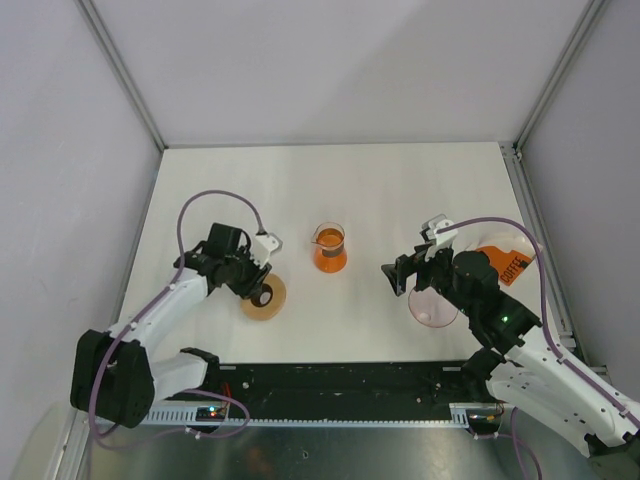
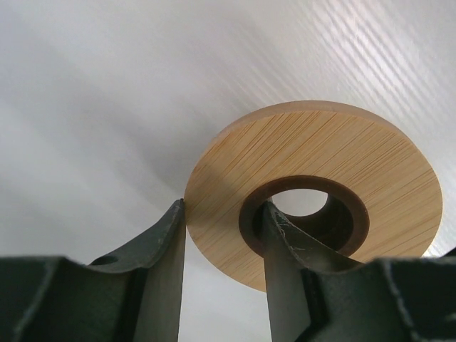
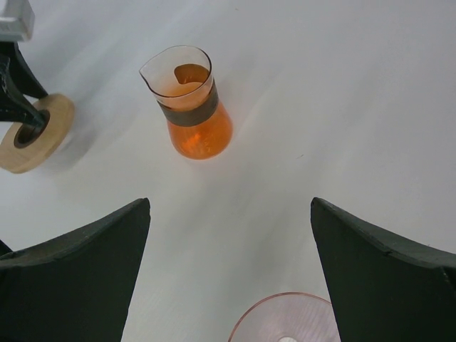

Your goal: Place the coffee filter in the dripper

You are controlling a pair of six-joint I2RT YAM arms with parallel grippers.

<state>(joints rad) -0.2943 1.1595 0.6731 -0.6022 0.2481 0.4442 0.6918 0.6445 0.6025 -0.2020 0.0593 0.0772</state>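
Coffee filter [image 1: 497,238], seemingly the white sheet by the packet [image 1: 512,268], lay right of the dripper [image 1: 432,308]. My right claw [image 1: 403,272] gaped wide and my left claw [image 1: 258,290] pinched the wooden ring [image 2: 320,142]. I feared toppling the dripper when reaching across.

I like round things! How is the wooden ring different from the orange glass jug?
The wooden ring is flat and solid; the orange glass jug stands tall and see-through. The ring has a middle hole; the jug has a pouring spout. The left gripper pinches the ring; nothing touches the jug. Both are round.
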